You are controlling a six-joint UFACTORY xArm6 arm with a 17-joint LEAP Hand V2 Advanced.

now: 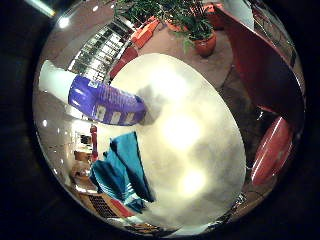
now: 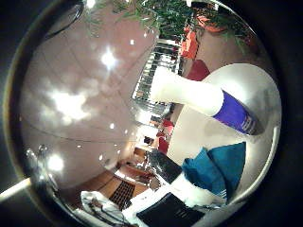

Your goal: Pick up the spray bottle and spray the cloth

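1. The spray bottle (image 1: 102,102) stands upright on the round white surface (image 1: 190,150), near its edge; its long axis runs from the blue-labelled base on the surface up to the white top end.
2. The teal cloth (image 1: 122,172) lies crumpled on the same surface, near the bottle but not touching it.
3. I cannot tell how my hand is set; none of it shows.
4. A potted plant (image 1: 202,37) stands on the floor beyond the surface.

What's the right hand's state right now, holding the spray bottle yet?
Right hand: not holding the spray bottle yet. The spray bottle stands on the table beside the cloth.
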